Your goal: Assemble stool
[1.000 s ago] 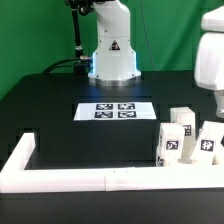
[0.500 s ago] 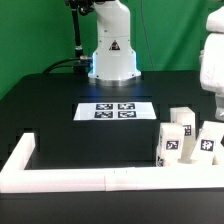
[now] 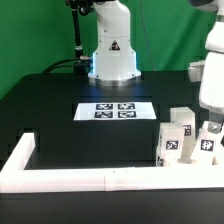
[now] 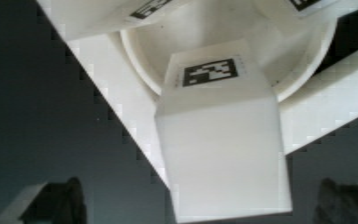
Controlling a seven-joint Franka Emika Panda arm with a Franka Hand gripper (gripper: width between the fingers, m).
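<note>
Three white leg blocks with black-and-white tags stand together at the exterior view's right: one in front (image 3: 173, 143), one behind it (image 3: 184, 118), one at the edge (image 3: 206, 143). My gripper (image 3: 213, 127) hangs open just above the rightmost block. In the wrist view a long white leg block (image 4: 217, 140) with a tag lies between my two dark fingers (image 4: 59, 203), which stand wide on either side without touching it. Behind it shows a curved white piece (image 4: 286, 55), apparently the round seat. I hold nothing.
A long white border wall (image 3: 80, 178) runs along the table's front and turns back at the exterior view's left. The marker board (image 3: 117, 110) lies flat mid-table. The robot's white base (image 3: 112, 50) stands behind it on the black table.
The arm has come down at the exterior view's right, bringing the open gripper closer to the rightmost leg block. The blocks have not moved.
</note>
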